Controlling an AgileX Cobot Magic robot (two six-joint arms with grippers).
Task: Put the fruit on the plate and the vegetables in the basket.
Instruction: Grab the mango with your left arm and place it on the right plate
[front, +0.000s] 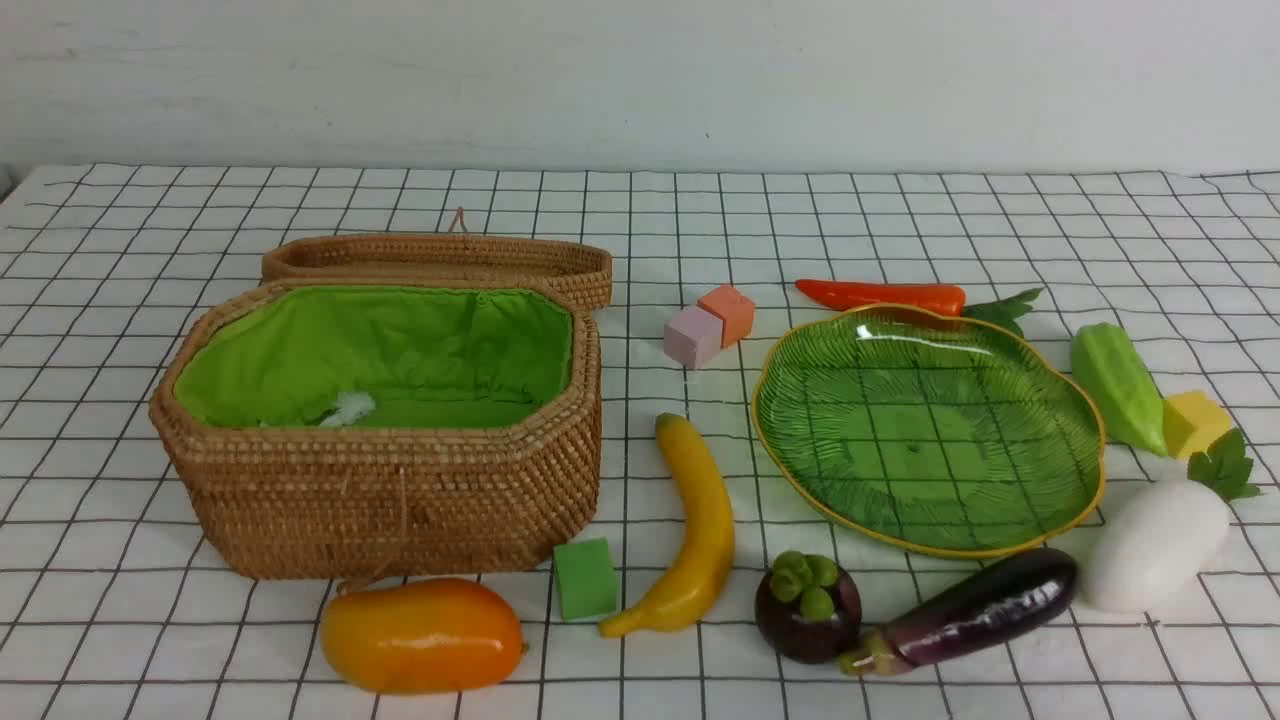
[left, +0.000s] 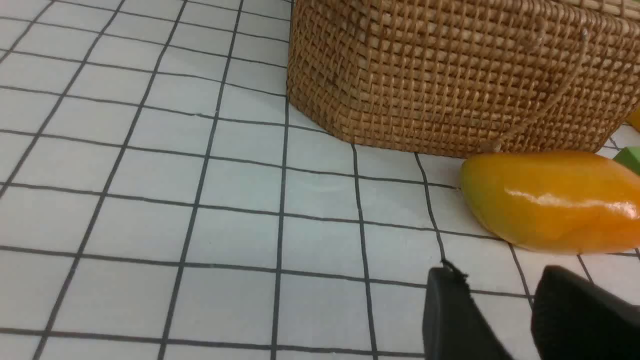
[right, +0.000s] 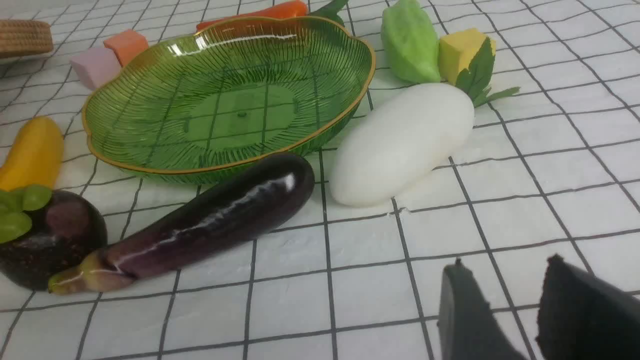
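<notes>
Left gripper (left: 495, 280): jaws partly apart, holding nothing, near mango (left: 550, 200).
Right gripper (right: 505, 272): jaws partly apart, holding nothing, near white radish (right: 400, 145).

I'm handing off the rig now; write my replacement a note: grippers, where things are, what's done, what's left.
Left gripper open, empty, by the mango in front of the basket.
Right gripper open, empty, near the eggplant and radish.
Banana lies between basket and plate, mangosteen in front of the plate; carrot behind the plate, gourd on its right.
Plate bare; no produce seen in the basket, lid open.
Done: nothing.
Left: three fruit to plate, four vegetables to basket.
</notes>
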